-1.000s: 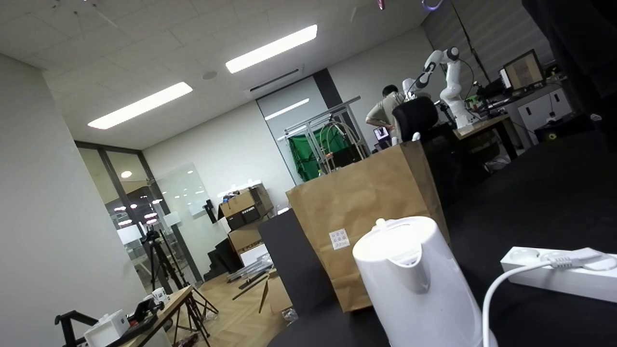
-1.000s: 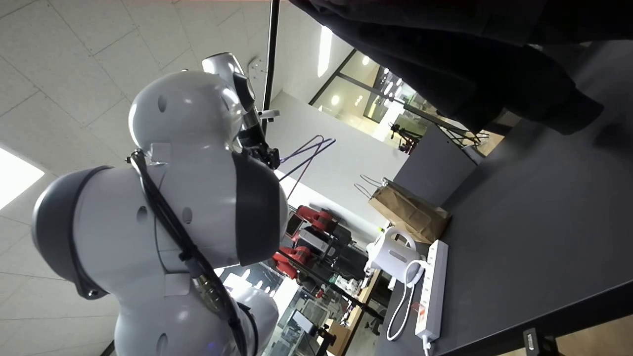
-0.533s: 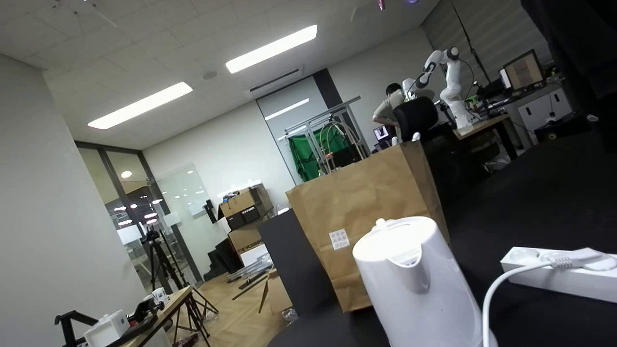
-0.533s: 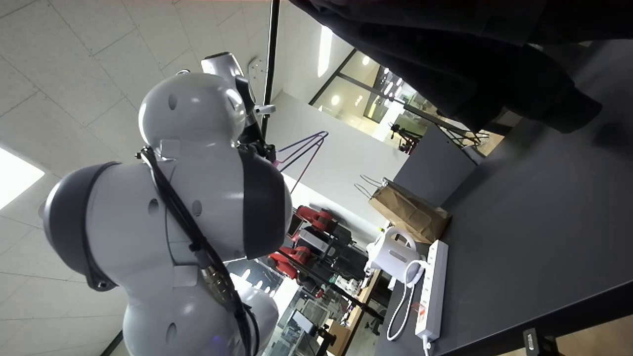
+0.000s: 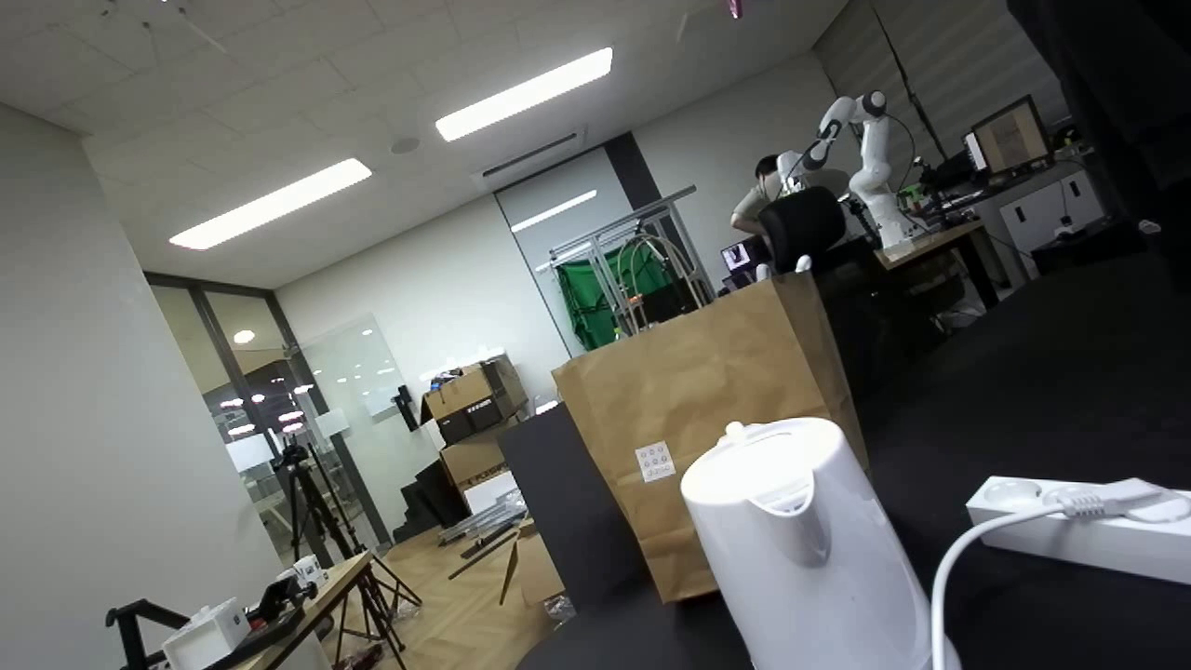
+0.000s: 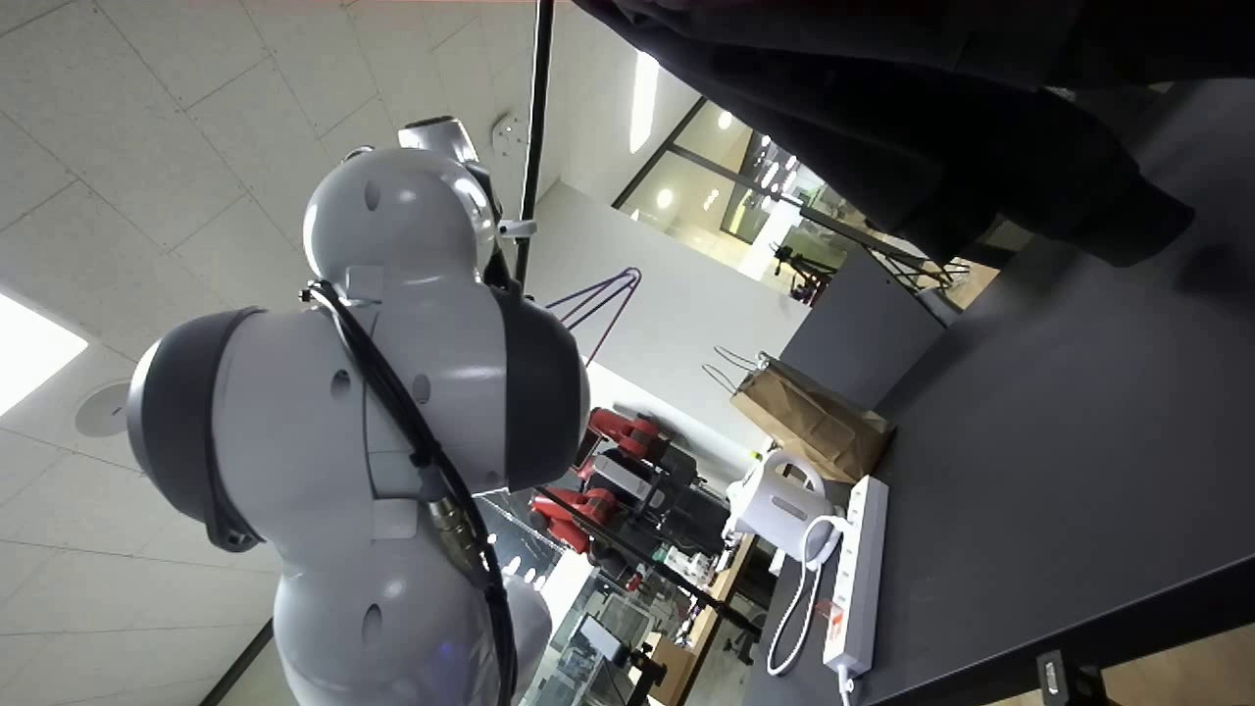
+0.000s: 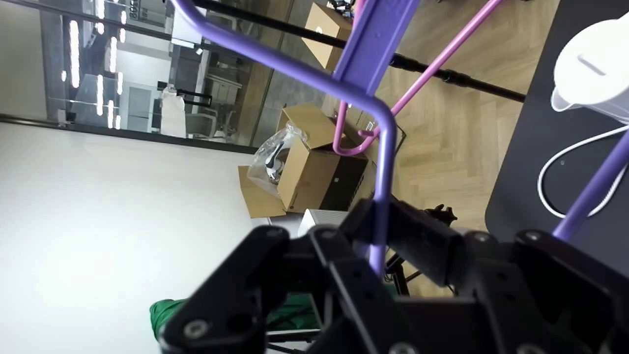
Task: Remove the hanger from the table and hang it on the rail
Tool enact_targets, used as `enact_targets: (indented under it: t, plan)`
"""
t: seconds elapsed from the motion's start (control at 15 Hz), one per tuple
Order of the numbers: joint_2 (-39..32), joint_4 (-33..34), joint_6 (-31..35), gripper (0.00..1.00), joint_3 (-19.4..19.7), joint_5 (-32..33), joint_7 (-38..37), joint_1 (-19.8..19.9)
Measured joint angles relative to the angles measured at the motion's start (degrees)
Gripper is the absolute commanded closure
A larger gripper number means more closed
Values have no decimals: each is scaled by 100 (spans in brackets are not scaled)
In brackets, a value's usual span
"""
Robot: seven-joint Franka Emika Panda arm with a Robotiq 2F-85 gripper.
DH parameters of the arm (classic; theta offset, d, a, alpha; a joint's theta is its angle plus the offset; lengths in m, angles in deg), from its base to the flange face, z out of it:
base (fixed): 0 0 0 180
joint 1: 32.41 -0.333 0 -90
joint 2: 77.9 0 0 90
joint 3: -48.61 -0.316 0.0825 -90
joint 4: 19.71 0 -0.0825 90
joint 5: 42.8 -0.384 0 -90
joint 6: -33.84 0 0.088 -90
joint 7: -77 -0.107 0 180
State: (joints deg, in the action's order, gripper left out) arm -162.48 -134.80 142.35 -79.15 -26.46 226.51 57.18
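Note:
My gripper is shut on a thin bar of the purple hanger in the wrist view. The hanger's frame runs up and left from the fingers, and a flat purple bar crosses the top. In an exterior view the hanger is in the air beyond the arm, well above the black table. The arm hides the gripper there. A black rail passes behind the hanger in the wrist view. A black pole also stands in an exterior view. I cannot see the hook, nor tell whether it touches the rail.
A pink hanger is close behind the purple one; its tip shows in an exterior view. On the table are a white kettle, a paper bag and a white power strip. Dark cloth overhangs the table.
The arm has shifted right in an exterior view and now covers the gripper. The held hanger has moved a little left there. Its purple loop has left the top of an exterior view.

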Motion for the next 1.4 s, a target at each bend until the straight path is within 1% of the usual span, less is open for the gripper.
enact_targets:
  t: [0.4,0.87,1.4]
  plan:
    - [0,22,264,96,-127,78,0,-53]
    - [0,25,567,96,-116,317,0,-68]
    - [-1,27,910,96,195,517,0,-66]
